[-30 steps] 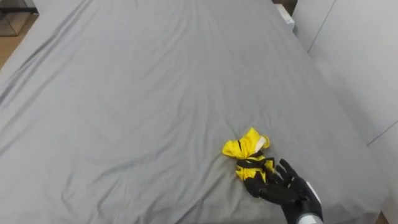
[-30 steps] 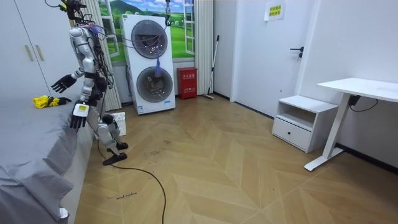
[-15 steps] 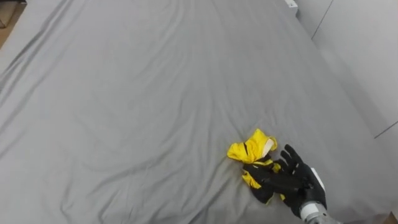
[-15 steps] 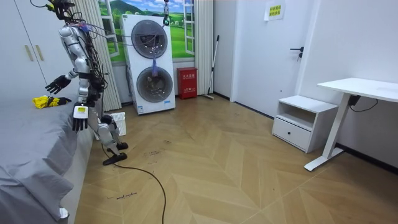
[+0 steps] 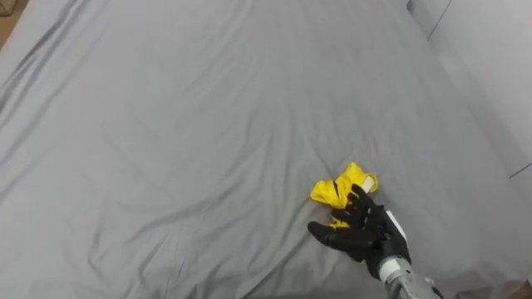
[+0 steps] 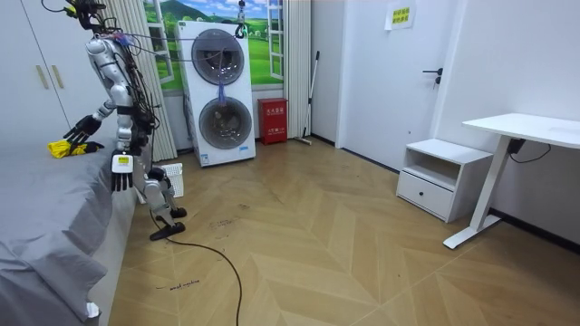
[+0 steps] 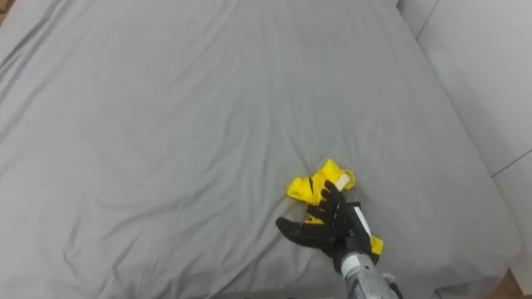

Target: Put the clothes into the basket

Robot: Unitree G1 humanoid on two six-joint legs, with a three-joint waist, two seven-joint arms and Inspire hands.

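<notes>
Near the right edge of the bed (image 5: 166, 124) lies a crumpled yellow garment (image 5: 337, 189). The right hand (image 5: 364, 231) rests on its near part, fingers (image 5: 359, 208) spread wide and not closed round it (thumb out to the left). The left hand (image 6: 120, 172) hangs beside the bed. The garment looks light, soft and limp. It should bunch easily, so gathering the thick middle seems safer than taking a loose corner.
</notes>
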